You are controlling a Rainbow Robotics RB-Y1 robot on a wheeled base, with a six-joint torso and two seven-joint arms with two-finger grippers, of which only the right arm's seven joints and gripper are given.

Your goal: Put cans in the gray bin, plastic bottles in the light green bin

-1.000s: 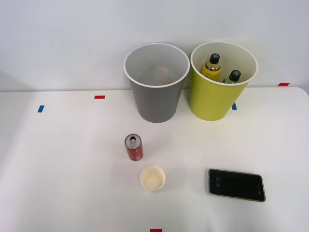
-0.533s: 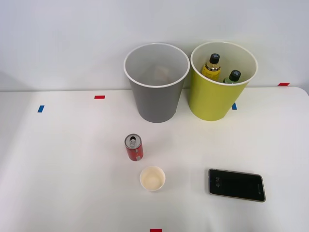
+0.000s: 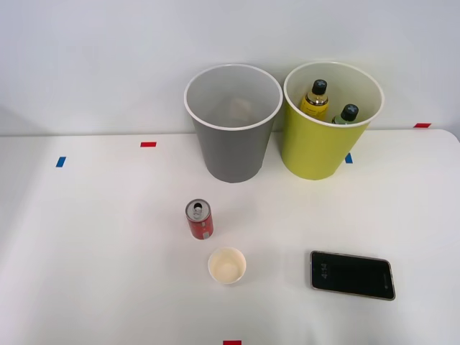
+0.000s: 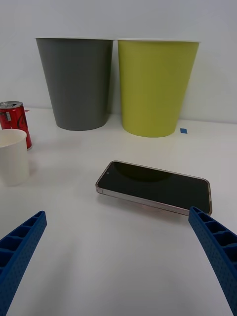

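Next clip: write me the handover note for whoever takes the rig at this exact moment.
Right hand: open, empty, low over the table, facing a phone.
Done: both bottles, yellow and green, are in the green bin.
Left: the red can stands upright on the table in front of the gray bin, beside a paper cup. It goes in the gray bin.
Cup and phone are not part of the job.

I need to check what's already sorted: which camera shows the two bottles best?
The front view: it looks down into the light green bin, showing the yellow bottle and green bottle inside. The right wrist view sees that bin's outer wall, hiding them.
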